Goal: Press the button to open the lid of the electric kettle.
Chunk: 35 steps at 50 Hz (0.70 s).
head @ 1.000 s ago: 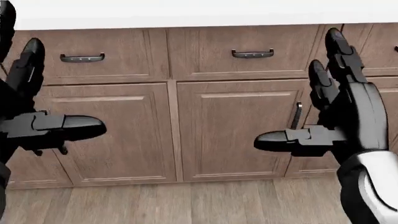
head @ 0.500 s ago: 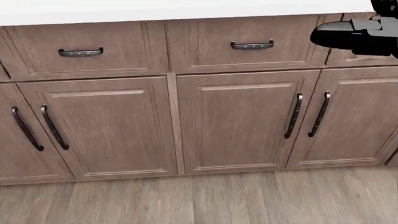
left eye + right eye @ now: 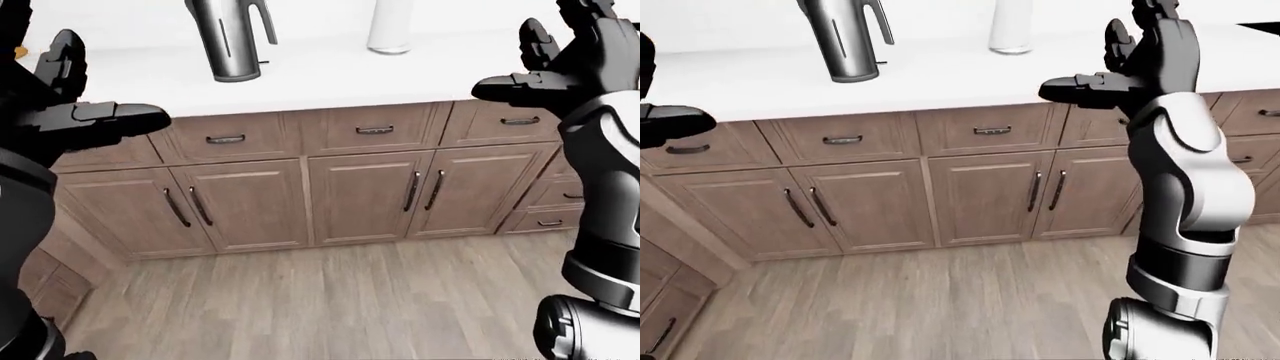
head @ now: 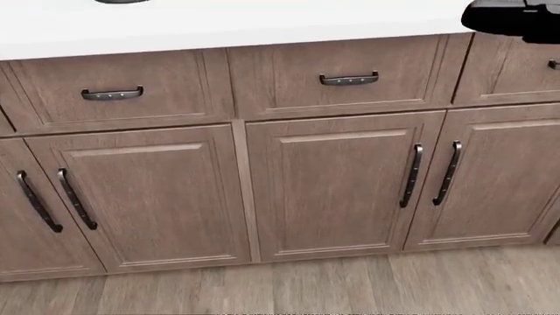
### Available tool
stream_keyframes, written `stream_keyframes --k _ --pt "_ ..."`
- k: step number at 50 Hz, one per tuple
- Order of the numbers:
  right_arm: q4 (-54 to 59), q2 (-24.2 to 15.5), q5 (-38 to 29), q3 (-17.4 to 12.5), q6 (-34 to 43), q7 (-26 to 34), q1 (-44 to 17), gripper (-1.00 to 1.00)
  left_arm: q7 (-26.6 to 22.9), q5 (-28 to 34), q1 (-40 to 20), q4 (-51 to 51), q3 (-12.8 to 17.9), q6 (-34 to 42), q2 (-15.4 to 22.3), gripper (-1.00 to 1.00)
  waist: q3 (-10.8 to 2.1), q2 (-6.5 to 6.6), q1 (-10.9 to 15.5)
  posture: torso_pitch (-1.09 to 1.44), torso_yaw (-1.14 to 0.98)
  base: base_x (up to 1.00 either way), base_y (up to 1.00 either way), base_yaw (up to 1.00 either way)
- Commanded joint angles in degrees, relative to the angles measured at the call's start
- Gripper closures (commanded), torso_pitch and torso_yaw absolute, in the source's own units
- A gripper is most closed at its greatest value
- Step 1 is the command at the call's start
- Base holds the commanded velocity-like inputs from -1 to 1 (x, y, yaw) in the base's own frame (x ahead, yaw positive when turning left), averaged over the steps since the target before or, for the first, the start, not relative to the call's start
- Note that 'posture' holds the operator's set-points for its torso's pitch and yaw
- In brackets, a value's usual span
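The silver electric kettle (image 3: 228, 41) stands on the white counter (image 3: 330, 71) at the top of the left-eye view, its top cut off by the frame edge; its lid and button do not show. My left hand (image 3: 95, 90) is open, raised at the left, below and left of the kettle and apart from it. My right hand (image 3: 545, 64) is open, raised at the right, far from the kettle. In the head view only a black part of the right hand (image 4: 512, 18) shows at the top right.
A white cylinder (image 3: 390, 30) stands on the counter right of the kettle. Below the counter run brown drawers (image 4: 350, 77) and cabinet doors (image 4: 337, 187) with dark handles. Wood floor (image 3: 330, 300) lies below.
My left hand has risen out of the head view, and my right hand mostly so. The head view has shifted a little, so the cabinets sit lower in the picture than half a second ago.
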Motion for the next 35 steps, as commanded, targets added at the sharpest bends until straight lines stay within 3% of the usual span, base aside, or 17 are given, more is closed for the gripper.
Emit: stream_keyframes --k 1,3,5,7,11,13,14,16,17,20,25,28,29,30,31,32,35 --pt "-1.78 -0.49 0.52 0.06 -1.37 0.43 -2.06 -1.00 0.58 0.07 -1.23 -0.50 1.50 -1.46 1.32 -1.00 -1.27 0.96 0.26 0.00 0.00 0.20 0.00 0.00" --pt "-1.84 -0.26 0.50 0.31 -1.37 0.29 -1.98 -1.00 0.77 -0.10 -1.32 -0.39 1.21 -1.67 1.39 -1.00 -1.29 -0.09 0.55 0.00 0.00 0.20 0.00 0.00" --pt "-1.88 -0.32 0.67 0.26 -1.00 0.35 -2.23 -1.00 0.83 -0.28 -1.26 -0.35 1.29 -1.71 1.53 -1.00 -1.11 0.47 0.42 0.00 0.00 0.21 0.00 0.00" --pt "-1.96 -0.48 0.83 0.22 -0.78 0.39 -2.55 -1.00 0.97 -0.43 -1.33 -0.34 1.25 -1.74 1.69 -1.00 -1.67 -0.25 0.53 0.00 0.00 0.21 0.00 0.00" --pt "-1.79 -0.58 0.84 0.28 -0.85 0.48 -2.73 -1.00 0.99 -0.39 -1.06 -0.37 1.11 -2.01 1.74 -1.00 -1.19 -2.27 1.04 0.00 0.00 0.21 0.00 0.00" --pt "-1.92 -0.68 0.89 0.22 -0.71 0.52 -2.74 -1.00 1.16 -0.66 -1.26 -0.39 1.28 -1.85 1.84 -1.00 -1.40 -4.17 1.42 0.00 0.00 0.21 0.00 0.00" --pt "-2.01 -0.72 0.87 0.23 -0.68 0.54 -2.70 -1.00 1.16 -0.66 -1.12 -0.48 1.22 -1.90 1.79 -1.00 -1.82 -5.82 1.57 0.00 0.00 0.20 0.00 0.00" --pt "-1.88 -0.94 0.98 0.11 -0.48 0.58 -3.06 -1.00 1.16 -0.79 -1.14 -0.39 1.43 -1.88 1.99 -1.00 -1.42 -5.12 0.99 0.00 0.00 0.20 0.00 0.00" --pt "-1.79 -1.04 0.90 0.20 -0.50 0.61 -3.16 -1.00 1.19 -0.86 -1.22 -0.36 1.37 -1.87 2.06 -1.00 -1.09 -5.93 1.21 0.00 0.00 0.20 0.01 0.00" --pt "-1.69 -1.18 0.99 0.15 -0.39 0.69 -3.38 -1.00 1.35 -1.31 -1.47 -0.38 1.62 -1.59 2.44 -1.00 -1.55 -5.18 0.74 0.00 0.00 0.21 0.05 0.00" --pt "-2.42 -1.28 1.44 0.30 0.66 0.50 -4.09 -1.00 2.05 -2.32 -1.94 -0.13 1.90 -1.54 3.11 -1.00 -0.77 -3.03 0.48 0.00 0.00 0.21 0.10 0.00" --pt "-2.28 -1.38 1.49 0.34 0.76 0.44 -4.50 -1.00 2.05 -2.23 -1.62 0.19 1.94 -2.10 3.35 -1.00 -1.24 -0.16 -0.10 0.00 0.00 0.20 0.12 0.00" --pt "-2.09 -1.60 1.63 0.28 1.02 0.39 -5.04 -1.00 2.19 -2.46 -1.81 0.30 2.06 -2.05 3.64 -1.00 -1.87 1.46 -0.31 0.00 0.00 0.20 0.12 0.00" --pt "-2.02 -1.66 1.68 0.28 1.06 0.33 -5.22 -1.00 2.26 -2.48 -1.86 0.45 2.02 -2.17 3.77 -1.00 -3.58 3.35 -0.52 0.00 0.00 0.21 0.12 0.00" --pt "-2.19 -1.65 1.65 0.39 1.03 0.34 -5.09 -1.00 2.33 -2.56 -1.95 0.54 1.96 -2.22 3.91 -1.00 -1.64 1.22 0.27 0.00 0.00 0.20 0.13 0.00" --pt "-2.21 -1.65 1.70 0.36 1.07 0.34 -5.07 -1.00 2.34 -2.63 -1.80 0.52 2.05 -2.30 3.95 -1.00 -1.10 1.95 0.03 0.00 0.00 0.21 0.12 0.00" --pt "-2.16 -1.85 1.77 0.31 1.13 0.42 -5.21 -1.00 2.45 -2.69 -1.63 0.54 1.95 -2.50 4.00 -1.00 -1.50 0.23 0.49 0.00 0.00 0.20 0.14 0.00"
